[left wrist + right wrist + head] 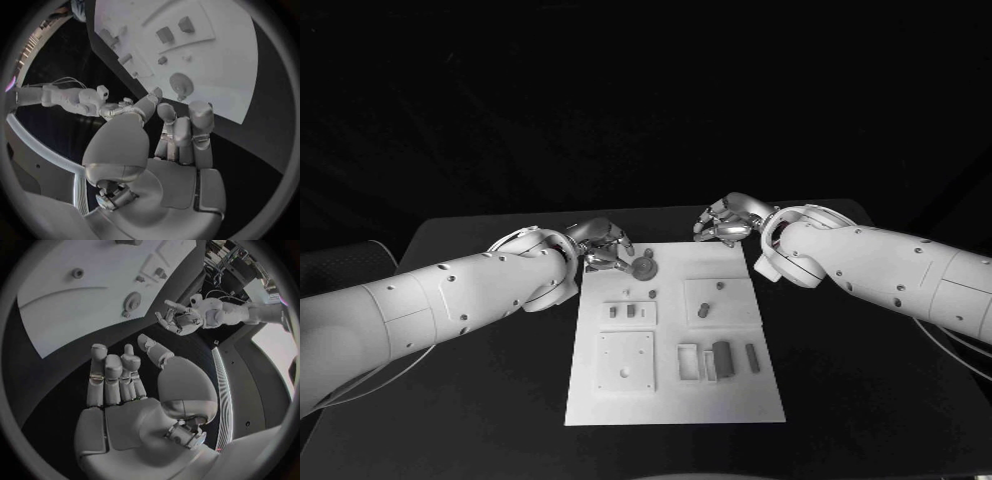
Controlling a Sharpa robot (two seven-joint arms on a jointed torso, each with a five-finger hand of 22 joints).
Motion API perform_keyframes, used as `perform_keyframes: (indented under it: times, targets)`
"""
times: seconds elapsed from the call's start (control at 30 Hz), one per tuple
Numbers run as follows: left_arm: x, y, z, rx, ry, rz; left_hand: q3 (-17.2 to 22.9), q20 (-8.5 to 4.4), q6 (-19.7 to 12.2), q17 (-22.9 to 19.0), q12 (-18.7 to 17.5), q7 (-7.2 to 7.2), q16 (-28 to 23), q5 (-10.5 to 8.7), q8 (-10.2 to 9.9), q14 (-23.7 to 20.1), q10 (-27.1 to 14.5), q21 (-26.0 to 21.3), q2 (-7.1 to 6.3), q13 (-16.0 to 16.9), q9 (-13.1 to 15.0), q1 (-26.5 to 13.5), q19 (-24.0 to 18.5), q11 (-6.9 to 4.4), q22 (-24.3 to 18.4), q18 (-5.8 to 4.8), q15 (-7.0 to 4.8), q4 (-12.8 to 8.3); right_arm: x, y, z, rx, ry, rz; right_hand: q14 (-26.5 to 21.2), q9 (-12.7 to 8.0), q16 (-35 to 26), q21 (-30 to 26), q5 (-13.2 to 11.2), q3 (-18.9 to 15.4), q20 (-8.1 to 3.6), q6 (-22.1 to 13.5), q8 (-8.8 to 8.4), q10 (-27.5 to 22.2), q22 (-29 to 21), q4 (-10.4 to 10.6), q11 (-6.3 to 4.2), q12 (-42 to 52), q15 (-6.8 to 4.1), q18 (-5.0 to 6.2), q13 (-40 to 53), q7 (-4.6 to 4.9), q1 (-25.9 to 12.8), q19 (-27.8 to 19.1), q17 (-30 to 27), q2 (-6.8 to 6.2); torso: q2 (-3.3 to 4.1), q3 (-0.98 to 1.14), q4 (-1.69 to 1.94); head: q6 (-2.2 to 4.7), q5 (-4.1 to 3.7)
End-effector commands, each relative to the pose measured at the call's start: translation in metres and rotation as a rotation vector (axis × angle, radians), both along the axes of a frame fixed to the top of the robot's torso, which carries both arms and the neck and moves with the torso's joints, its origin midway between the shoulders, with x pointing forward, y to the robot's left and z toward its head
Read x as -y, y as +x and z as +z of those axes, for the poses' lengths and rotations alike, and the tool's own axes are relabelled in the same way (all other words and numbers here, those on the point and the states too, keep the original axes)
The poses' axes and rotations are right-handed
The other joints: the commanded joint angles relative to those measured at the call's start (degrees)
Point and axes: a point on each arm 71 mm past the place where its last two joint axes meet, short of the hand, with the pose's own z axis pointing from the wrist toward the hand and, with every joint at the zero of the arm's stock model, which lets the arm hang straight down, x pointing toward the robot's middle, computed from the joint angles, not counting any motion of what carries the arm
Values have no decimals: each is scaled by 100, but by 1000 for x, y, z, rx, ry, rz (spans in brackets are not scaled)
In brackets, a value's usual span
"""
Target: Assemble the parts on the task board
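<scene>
both hands sit at the far end of the task board (678,400), one per corner, so either can reach in without crossing the other. left hand (599,246) hovers just beside the round grey part (645,267) at the board's far left corner; fingers loosely apart, nothing in them, so i'd judge it's lining up for a pick there. right hand (727,222) is beyond the far right corner, off the board, fingers spread and empty. remaining grey parts (723,357) lie loose in the recessed panels mid-board and near the front, except two blocks already standing in the slotted plate at mid-left. assembly looks barely begun. risk: the round part is flat, so it's hard to pinch.
</scene>
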Motion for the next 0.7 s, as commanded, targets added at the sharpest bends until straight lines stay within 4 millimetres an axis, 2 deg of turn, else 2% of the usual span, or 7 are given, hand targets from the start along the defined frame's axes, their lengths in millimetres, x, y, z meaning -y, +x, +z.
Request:
perform_keyframes:
  times: [0.03, 0.1, 0.17, 0.5, 0.6, 0.63, 0.7]
  targets:
    - [17, -3, 1, 117, 139, -186, -65, -41, 20, 460, 333, -59, 85, 4, -28, 438, 34, 114, 21, 251, -25, 12, 120, -65, 112, 762, -67, 7, 0, 0, 0, 5, 6, 6, 15, -3, 19, -27, 27, 22, 2, -15, -15, -24, 58, 28, 34, 12, -24, 91, 4, 33, -52, 40, -9, -16, 0, -4, 5, -16, 0]
    - [22, -3, 1, 154, 168, -218, -71, -53, 44, 574, 438, -79, 93, 15, -31, 516, 37, 137, 27, 335, -33, 4, 161, -81, 104, 776, -83, 12, 0, 1, 0, 6, 7, 6, 16, -3, 20, -27, 27, 22, 2, -17, -16, -24, 58, 28, 35, 12, -24, 91, 4, 34, -53, 41, -9, -16, 0, -4, 1, -17, 0]
    - [27, -3, 1, 189, 213, -266, -56, -66, 106, 654, 507, -99, 103, 107, -12, 567, 52, 158, 39, 392, -30, 2, 199, -105, 98, 786, -102, 18, -1, 1, 0, 6, 7, 7, 16, -4, 20, -27, 27, 22, 2, -18, -18, -24, 58, 29, 35, 12, -23, 91, 4, 34, -53, 41, -9, -16, -4, -5, 0, -25, -8]
    - [48, -9, -5, 212, 299, -399, 66, -77, 200, 641, 508, -141, 64, 224, -15, 557, 27, 156, 139, 425, -43, 46, 200, -141, 85, 786, -137, 22, 1, 1, 0, 7, 6, 3, 21, -3, 22, -25, 27, 22, 0, -25, -22, -21, 58, 32, 38, 15, -21, 91, 5, 37, -56, 46, -9, -13, 0, -5, 3, -59, -55]
    - [53, -11, -9, 197, 317, -428, 109, -71, 168, 557, 473, -153, 20, 240, -63, 506, -22, 146, 88, 422, -70, 64, 161, -150, 86, 773, -143, 6, 0, 1, 0, 7, 6, 3, 22, -3, 23, -25, 27, 22, 0, -26, -23, -21, 57, 35, 39, 17, -20, 91, 6, 38, -59, 49, -9, -11, 3, -7, -1, -60, -65]
    - [54, -10, -9, 199, 322, -429, 55, -64, 116, 511, 449, -165, -5, 211, -105, 475, -59, 142, 25, 418, -92, 0, 136, -159, 90, 761, -150, 3, 0, 1, 0, 8, 6, 3, 23, -3, 23, -24, 27, 22, 0, -26, -24, -21, 57, 36, 39, 17, -20, 91, 6, 38, -60, 49, -9, -11, 2, -8, -1, -62, -67]
    - [56, -9, -9, 205, 331, -435, -4, -66, 51, 441, 422, -175, -43, 176, -156, 419, -108, 134, 2, 417, -123, -22, 96, -170, 94, 755, -163, -13, 0, 1, 0, 8, 7, 4, 24, -3, 23, -24, 27, 21, 0, -27, -25, -20, 57, 37, 39, 17, -19, 91, 6, 39, -62, 50, -9, -10, 3, -7, -1, -64, -67]
